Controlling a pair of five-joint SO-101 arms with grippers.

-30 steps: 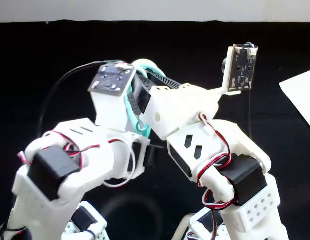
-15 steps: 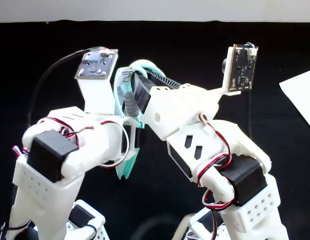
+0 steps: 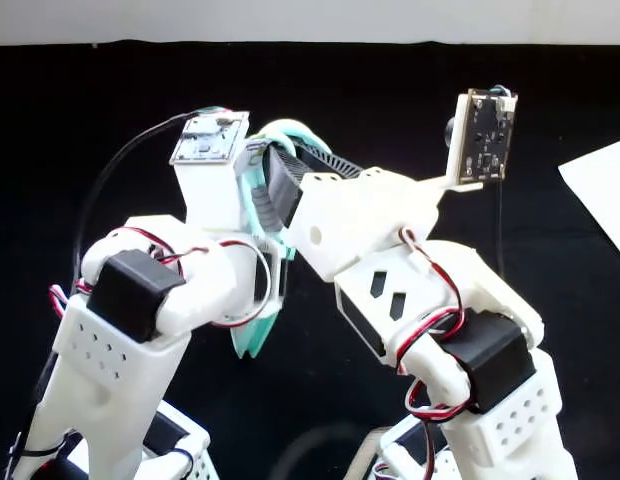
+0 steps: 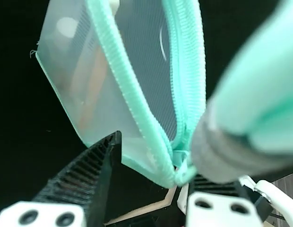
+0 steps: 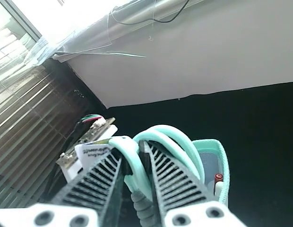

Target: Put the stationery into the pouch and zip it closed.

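Holding the pouch: my right end effector is clenched on the mint carrying loop of the pouch, right up against its own camera.
Left end effector: my left end effector is open near the zip corner of the pouch. The pouch hangs clear of the counter from its loop in my right end effector.
Pouch: raised between the two arms, with its mouth open and the two zip tapes apart, meeting at the zip corner.
Inside: a red-tipped item shows in the pouch, just beyond the loop.
Handling: I expect the pouch to be light and floppy — mesh walls that sag and twist, with some body in the zip tape. The scissors look stiff, and their smooth plastic may slip.
Where to take hold: the tape ends for the pouch, the zip pull for closing, the loop for carrying.
Hidden: I cannot make out the zip pull or whatever else the pouch holds — a mint-and-grey shape close to the lens covers part of the left wrist view.
Beyond: the black counter, with a white sheet at its right side.
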